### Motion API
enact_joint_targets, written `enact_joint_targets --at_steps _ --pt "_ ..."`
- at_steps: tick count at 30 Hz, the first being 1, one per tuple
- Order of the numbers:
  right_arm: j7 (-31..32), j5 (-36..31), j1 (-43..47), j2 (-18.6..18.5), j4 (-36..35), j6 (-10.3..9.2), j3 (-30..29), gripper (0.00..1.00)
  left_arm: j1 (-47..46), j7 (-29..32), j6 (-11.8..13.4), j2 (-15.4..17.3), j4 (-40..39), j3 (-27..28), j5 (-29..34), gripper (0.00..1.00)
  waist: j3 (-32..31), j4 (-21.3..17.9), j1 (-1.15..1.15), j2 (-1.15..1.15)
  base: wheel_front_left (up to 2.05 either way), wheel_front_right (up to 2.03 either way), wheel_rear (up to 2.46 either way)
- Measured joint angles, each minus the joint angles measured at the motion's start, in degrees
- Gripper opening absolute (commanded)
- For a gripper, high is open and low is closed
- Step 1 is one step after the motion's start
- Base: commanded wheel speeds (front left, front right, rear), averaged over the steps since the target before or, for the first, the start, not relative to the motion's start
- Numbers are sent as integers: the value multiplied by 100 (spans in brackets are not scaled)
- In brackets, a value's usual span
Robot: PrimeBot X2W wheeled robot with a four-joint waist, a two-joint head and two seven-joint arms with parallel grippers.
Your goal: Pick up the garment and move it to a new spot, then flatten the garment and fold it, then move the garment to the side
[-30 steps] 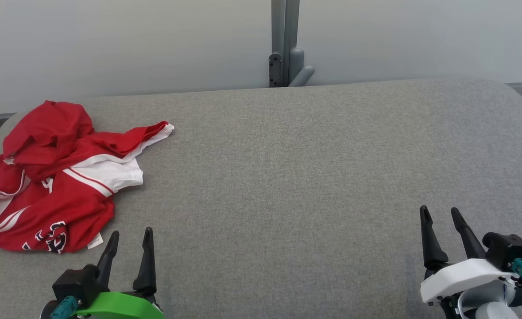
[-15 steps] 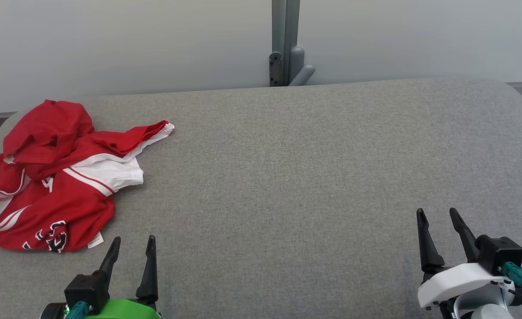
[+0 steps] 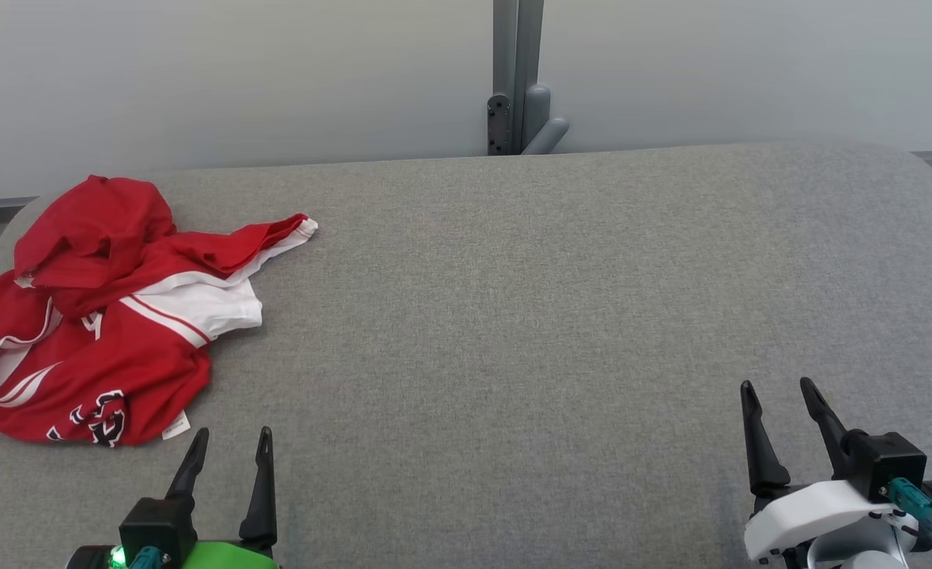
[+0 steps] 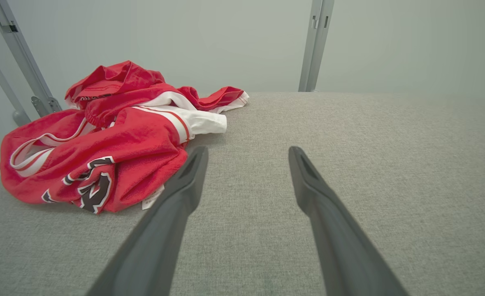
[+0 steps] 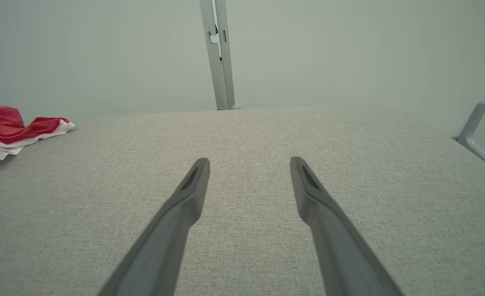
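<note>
Two: left fingers (image 3: 188, 466), right fingers (image 3: 756, 442) drawn back, spread | garment (image 3: 102, 332) unmoved

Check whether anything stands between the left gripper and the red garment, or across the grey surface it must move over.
Nothing visible does. The left gripper, open, sits just beside the red garment, with bare fabric surface between them. The grey surface stretching toward the right gripper carries no other object.
</note>
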Motion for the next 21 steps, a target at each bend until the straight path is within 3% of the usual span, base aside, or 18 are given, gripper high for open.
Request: enact_joint_targets --at_steps 12,21 --pt "-123 -382 32 11 40 1 0 100 48 -123 -55 -49 19 152 424 100 6 -4 0 0 0 0 0" --pt "-123 -367 44 20 49 1 0 100 48 -124 -97 -112 94 268 304 100 37 -14 0 0 0 0 0"
